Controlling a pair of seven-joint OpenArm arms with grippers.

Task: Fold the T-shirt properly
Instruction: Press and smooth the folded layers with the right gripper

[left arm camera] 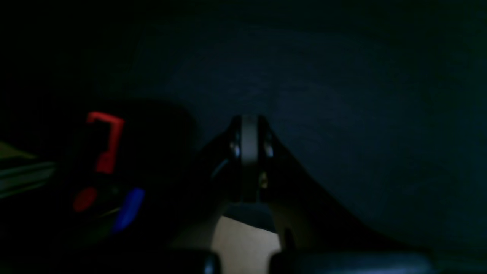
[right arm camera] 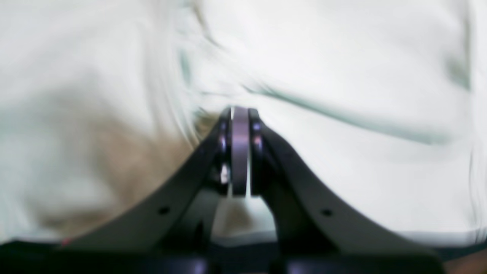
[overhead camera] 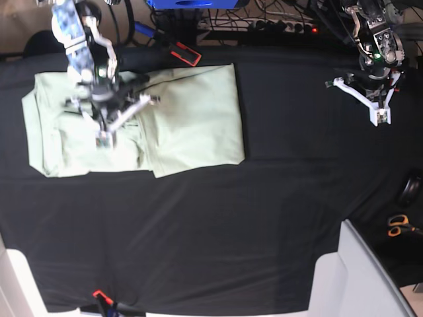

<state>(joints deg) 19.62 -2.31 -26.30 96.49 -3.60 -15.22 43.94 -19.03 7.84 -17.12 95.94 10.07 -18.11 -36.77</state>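
No containers visible anywhere. T-shirt [overhead camera: 135,119], pale mint green, lies partly folded on the black-covered worktop [overhead camera: 218,224], at the upper left of the base view, one layer lapped over another with a straight edge on its right side. Right fingers [overhead camera: 103,140] sit directly over the shirt's left half, pressed together with nothing between them; in the right wrist view the right fingers [right arm camera: 239,114] are closed pad to pad above blurred pale cloth with soft creases, and whether the tips touch the fabric cannot be told. Left fingers [overhead camera: 382,119] hang at the upper right of the base view, well apart from the shirt, over bare black cloth. In the dark left wrist view the left fingers [left arm camera: 249,121] are shut together, empty, only dark covering beyond them. A red-edged object [overhead camera: 184,53] lies just beyond the shirt's far edge. Orange-handled scissors [overhead camera: 398,226] rest near the right edge of the base view.
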